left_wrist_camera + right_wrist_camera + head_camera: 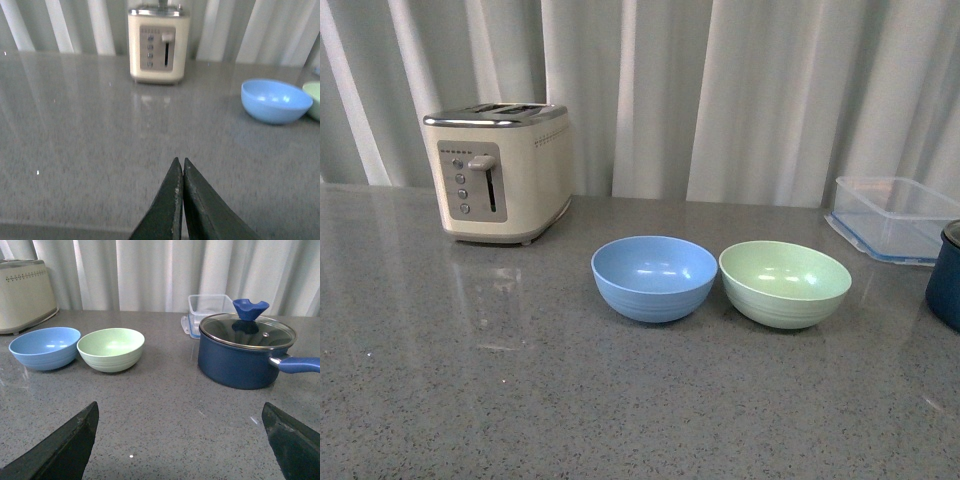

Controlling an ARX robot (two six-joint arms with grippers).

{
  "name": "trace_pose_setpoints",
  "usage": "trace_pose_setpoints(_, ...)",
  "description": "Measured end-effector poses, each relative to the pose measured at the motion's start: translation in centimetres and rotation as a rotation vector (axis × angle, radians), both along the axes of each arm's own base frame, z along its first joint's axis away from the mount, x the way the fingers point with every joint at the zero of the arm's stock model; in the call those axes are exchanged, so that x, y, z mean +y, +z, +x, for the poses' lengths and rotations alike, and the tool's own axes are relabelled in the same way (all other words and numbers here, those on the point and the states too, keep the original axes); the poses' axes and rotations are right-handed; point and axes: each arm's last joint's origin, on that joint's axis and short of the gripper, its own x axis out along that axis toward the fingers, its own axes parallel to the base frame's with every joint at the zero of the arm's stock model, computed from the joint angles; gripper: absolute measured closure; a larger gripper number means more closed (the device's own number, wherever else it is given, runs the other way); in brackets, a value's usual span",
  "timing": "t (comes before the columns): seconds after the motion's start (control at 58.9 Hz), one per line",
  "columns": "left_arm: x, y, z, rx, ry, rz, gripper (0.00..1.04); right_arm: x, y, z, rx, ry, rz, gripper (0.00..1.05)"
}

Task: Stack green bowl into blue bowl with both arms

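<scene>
Closest to the left wrist camera, the left pincer [181,160] hangs over bare grey tabletop [470,400], its two dark fingers pressed together with nothing between them. Over on the right, the right pincer [180,405] is spread wide and empty, one finger at each side of its view. Both bowls sit upright near the middle of the tabletop, mouths facing straight up; being round, neither has a long axis. The blue bowl [653,278] is matte sky-blue, with faint ridges near its base. The green bowl [785,283], pale mint and the same size, stands just beside it toward the right edge, though whether the rims touch is unclear. A cream toaster [500,172] stands by the far edge. A clear container [895,215] and a navy pot [946,275] sit at the right edge.
</scene>
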Motion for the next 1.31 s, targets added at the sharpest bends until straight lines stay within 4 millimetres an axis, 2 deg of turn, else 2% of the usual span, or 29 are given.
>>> trace_pose_setpoints(0.102,0.0,-0.1,-0.7,-0.005,-0.001,0.000,1.01,0.0,0.0,0.0,0.000,0.000,0.000,0.10)
trace_pose_setpoints(0.323,0.0,-0.1,-0.7,-0.011,0.000,-0.001,1.00,0.0,0.0,0.0,0.000,0.000,0.000,0.10)
trace_pose_setpoints(0.493,0.0,-0.1,-0.7,-0.011,0.000,0.000,0.71,0.0,0.0,0.0,0.000,0.000,0.000,0.10)
trace_pose_setpoints(0.594,0.0,-0.1,-0.7,-0.011,0.000,0.000,0.44,0.0,0.0,0.0,0.000,0.000,0.000,0.10)
trace_pose_setpoints(0.713,0.0,-0.1,-0.7,-0.011,0.000,0.000,0.19,0.0,0.0,0.0,0.000,0.000,0.000,0.10)
trace_pose_setpoints(0.798,0.0,-0.1,-0.7,-0.011,0.000,0.000,0.06,0.0,0.0,0.0,0.000,0.000,0.000,0.10)
trace_pose_setpoints(0.985,0.0,-0.1,-0.7,-0.011,0.000,0.002,0.07,0.0,-0.1,0.0,0.010,0.011,-0.001,0.10)
trace_pose_setpoints(1.053,0.0,-0.1,-0.7,-0.011,0.000,0.002,0.07,0.0,-0.2,0.2,0.130,0.110,0.014,0.10)
trace_pose_setpoints(1.138,0.0,-0.1,-0.7,-0.011,-0.002,0.002,0.07,0.1,0.0,0.9,0.211,0.146,0.046,0.10)
trace_pose_setpoints(1.308,0.0,-0.1,-0.7,-0.011,-0.001,0.002,0.07,0.6,2.8,3.7,0.366,0.192,0.162,0.10)
